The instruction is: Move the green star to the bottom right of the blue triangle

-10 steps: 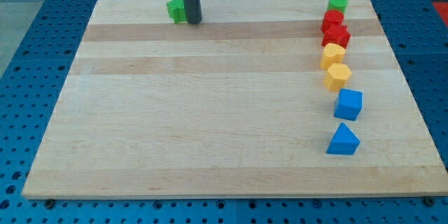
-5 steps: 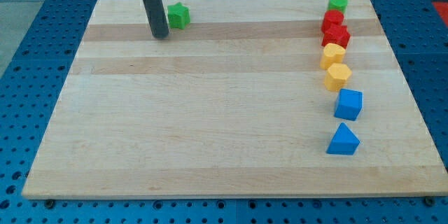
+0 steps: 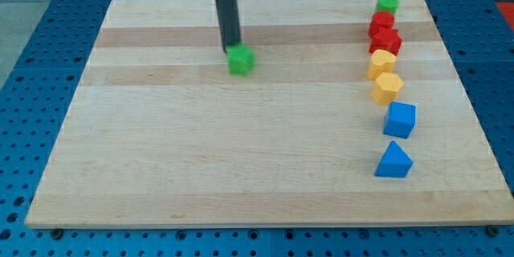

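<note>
The green star (image 3: pixel 240 60) lies on the wooden board (image 3: pixel 241 152), left of centre in the upper part. My tip (image 3: pixel 232 50) touches the star's upper left side, the dark rod rising toward the view's top. The blue triangle (image 3: pixel 393 161) sits far off at the view's lower right, near the board's right edge.
A column of blocks runs down the right side: a green cylinder (image 3: pixel 388 3), a red block (image 3: pixel 381 23), a red star (image 3: pixel 385 42), a yellow block (image 3: pixel 381 64), a yellow hexagon (image 3: pixel 388 87) and a blue cube (image 3: pixel 400 120) just above the triangle.
The tip went from the star's right to its left, then to its upper left. The green star has moved right and down from the top edge.
</note>
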Controlling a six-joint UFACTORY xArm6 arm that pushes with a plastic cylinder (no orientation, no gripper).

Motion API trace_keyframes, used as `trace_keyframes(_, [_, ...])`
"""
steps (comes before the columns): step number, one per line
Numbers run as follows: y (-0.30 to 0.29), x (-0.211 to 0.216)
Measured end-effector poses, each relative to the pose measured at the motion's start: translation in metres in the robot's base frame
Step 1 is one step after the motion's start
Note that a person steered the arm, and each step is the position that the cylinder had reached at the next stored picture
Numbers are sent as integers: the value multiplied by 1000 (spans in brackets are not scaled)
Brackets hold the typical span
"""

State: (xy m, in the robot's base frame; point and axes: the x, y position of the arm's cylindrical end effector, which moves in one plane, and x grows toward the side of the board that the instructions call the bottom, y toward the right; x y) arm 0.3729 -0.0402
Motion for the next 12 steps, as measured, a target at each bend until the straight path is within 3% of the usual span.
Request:
trace_keyframes(1, [31, 91])
trace_keyframes(2, [74, 154])
trace_keyframes(4, [84, 201])
trace_keyframes(5, [52, 206])
trace_keyframes(6, [42, 246])
trace_keyframes(7, [93, 243])
trace_keyframes(10, [73, 242])
trace_keyframes(12, [100, 216])
